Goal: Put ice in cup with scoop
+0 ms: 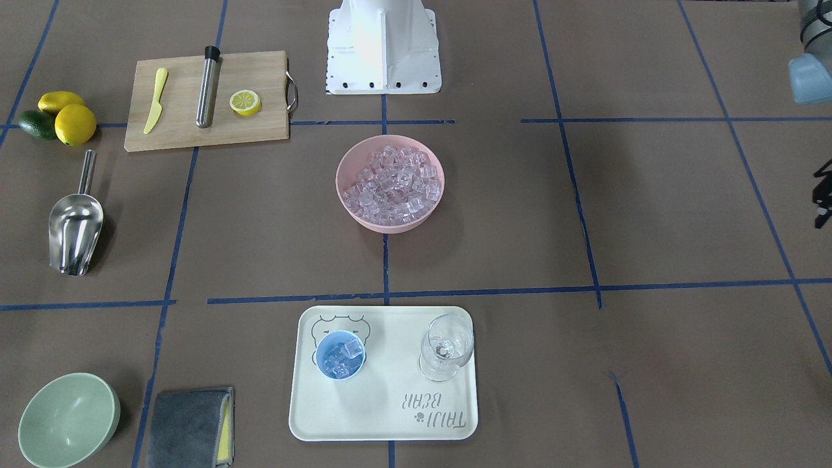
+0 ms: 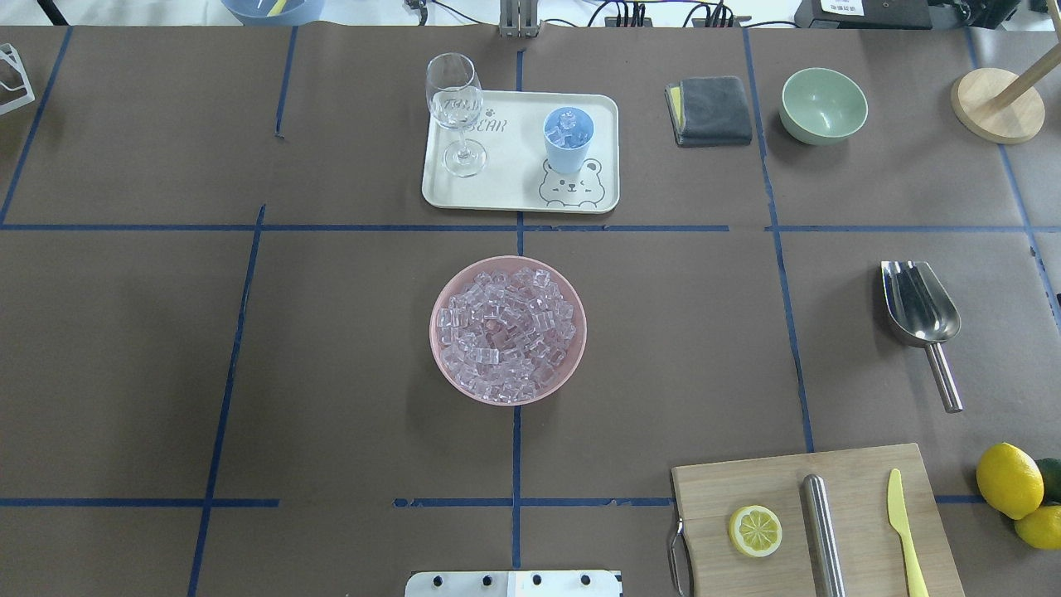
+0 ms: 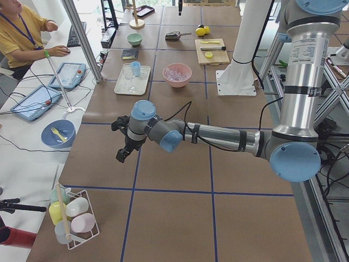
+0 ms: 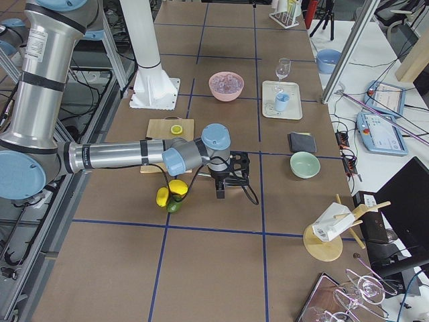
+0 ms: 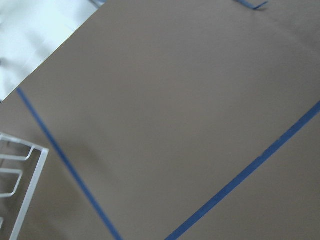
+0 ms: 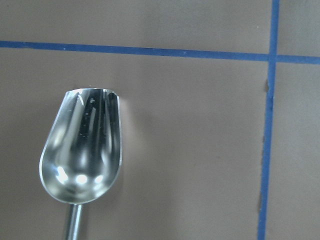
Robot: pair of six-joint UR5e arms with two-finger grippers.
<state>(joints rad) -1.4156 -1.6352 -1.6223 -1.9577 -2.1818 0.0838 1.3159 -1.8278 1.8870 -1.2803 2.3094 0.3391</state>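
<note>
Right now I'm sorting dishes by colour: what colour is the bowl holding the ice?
The bowl is pink, clearest in the front-facing view.

Brown table (image 2: 331, 373) (blue-taped) bears scoop (image 2: 920, 307), tray (image 2: 518, 166), pink bowl (image 2: 433, 332), board (image 2: 854, 497).

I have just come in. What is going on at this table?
The scoop lies empty and untouched on the table, and the right gripper hovers over it. The cup on the tray already holds a few cubes of ice; the pink bowl is full of more. The left gripper hangs over bare table, far away.
</note>
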